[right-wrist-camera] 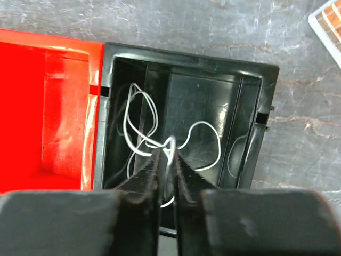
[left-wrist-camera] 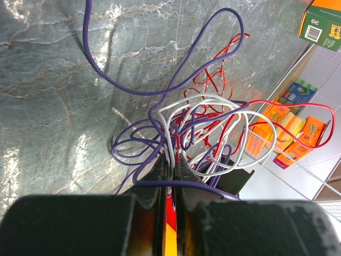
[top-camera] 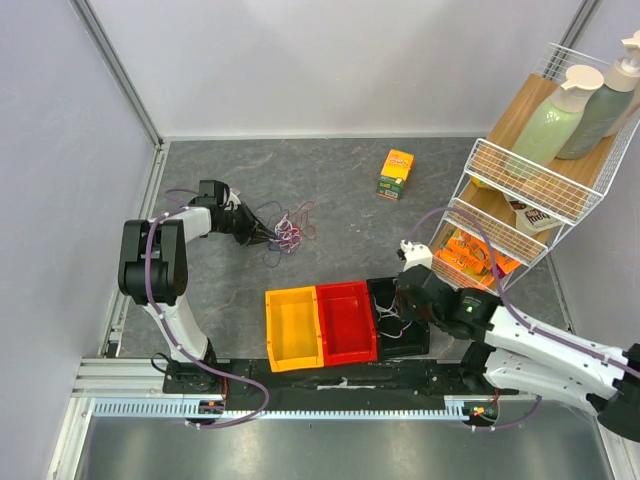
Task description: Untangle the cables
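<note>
Left gripper (left-wrist-camera: pixel 171 160) far left pinching tangle of thin purple, red and white cables (left-wrist-camera: pixel 202 117), right gripper (right-wrist-camera: pixel 169 154) pinching thin white cable (right-wrist-camera: pixel 204 123) inside near black plastic bin (right-wrist-camera: pixel 192 58)

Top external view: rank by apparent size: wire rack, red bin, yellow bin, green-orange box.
1. wire rack
2. red bin and yellow bin: look alike, unranked
3. green-orange box

Far-L cable tangle (top-camera: pixel 288 232); near-ctr bins (top-camera: pixel 318 291), loose cable (right-wrist-camera: pixel 205 123) in R-most.
</note>
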Robot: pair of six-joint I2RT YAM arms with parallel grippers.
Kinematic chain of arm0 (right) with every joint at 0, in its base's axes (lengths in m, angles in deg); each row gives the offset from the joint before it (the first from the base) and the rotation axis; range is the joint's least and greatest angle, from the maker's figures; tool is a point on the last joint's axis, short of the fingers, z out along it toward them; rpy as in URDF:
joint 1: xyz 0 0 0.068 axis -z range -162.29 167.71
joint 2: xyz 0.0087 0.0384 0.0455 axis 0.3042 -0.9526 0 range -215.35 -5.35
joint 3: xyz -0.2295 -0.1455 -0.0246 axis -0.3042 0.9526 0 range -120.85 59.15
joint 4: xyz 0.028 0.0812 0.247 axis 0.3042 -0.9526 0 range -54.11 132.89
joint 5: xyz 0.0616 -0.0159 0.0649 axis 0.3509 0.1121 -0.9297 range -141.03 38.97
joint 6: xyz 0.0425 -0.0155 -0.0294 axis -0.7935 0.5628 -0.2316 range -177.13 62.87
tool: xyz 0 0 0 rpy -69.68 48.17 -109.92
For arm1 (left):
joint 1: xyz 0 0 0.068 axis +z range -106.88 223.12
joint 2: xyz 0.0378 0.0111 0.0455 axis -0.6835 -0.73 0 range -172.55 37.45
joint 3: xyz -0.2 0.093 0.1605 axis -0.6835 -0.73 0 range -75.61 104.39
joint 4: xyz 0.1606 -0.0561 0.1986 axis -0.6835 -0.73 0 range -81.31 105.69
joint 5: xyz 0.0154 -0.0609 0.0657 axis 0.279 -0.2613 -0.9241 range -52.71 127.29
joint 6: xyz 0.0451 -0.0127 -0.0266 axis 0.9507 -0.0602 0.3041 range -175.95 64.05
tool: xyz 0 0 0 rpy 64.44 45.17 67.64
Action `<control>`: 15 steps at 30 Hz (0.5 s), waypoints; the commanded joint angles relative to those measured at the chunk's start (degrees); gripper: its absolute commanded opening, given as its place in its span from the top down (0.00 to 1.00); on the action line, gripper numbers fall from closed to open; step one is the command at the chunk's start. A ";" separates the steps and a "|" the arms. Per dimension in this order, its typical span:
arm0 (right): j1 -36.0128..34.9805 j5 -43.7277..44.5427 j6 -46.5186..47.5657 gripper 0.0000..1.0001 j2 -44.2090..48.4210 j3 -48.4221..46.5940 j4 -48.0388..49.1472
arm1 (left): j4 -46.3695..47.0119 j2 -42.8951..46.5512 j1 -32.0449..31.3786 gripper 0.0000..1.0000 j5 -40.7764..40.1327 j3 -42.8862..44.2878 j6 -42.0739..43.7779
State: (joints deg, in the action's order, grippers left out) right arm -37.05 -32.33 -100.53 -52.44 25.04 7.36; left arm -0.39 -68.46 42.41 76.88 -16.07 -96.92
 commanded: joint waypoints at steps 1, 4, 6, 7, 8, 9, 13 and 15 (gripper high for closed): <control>-0.61 2.47 -1.16 0.74 -2.31 -2.88 -1.20 | 1.58 2.55 0.18 0.91 2.16 -0.31 -1.31; -0.70 2.66 0.59 0.46 0.24 -5.70 -2.61 | 1.66 2.90 0.18 0.90 2.16 -0.31 -1.13; -0.70 0.39 1.82 0.35 1.12 -6.93 -2.18 | 2.01 3.42 0.27 0.89 2.15 -0.49 -1.13; -0.70 -0.93 2.09 0.33 1.21 -7.20 -1.22 | 2.10 3.78 0.27 0.88 2.15 -0.49 -1.13; -0.70 -1.47 2.78 0.32 0.95 -7.46 0.27 | 2.28 3.95 0.18 0.88 2.07 -0.49 -1.13; -0.70 -1.47 3.14 0.31 0.43 -7.99 0.72 | 2.28 4.39 0.27 0.88 2.15 -0.49 -0.95; -1.66 5.98 3.06 0.30 -3.01 -11.86 -6.03 | 1.49 5.27 0.18 0.88 1.36 -0.22 -0.07; -2.28 6.88 2.97 0.29 -1.44 -10.99 -7.01 | 1.49 5.45 0.18 0.88 1.62 -0.31 -0.16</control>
State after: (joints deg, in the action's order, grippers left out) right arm -38.12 -30.26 -98.06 -54.91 15.66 4.34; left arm -0.19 -65.83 42.41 76.86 -16.44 -96.90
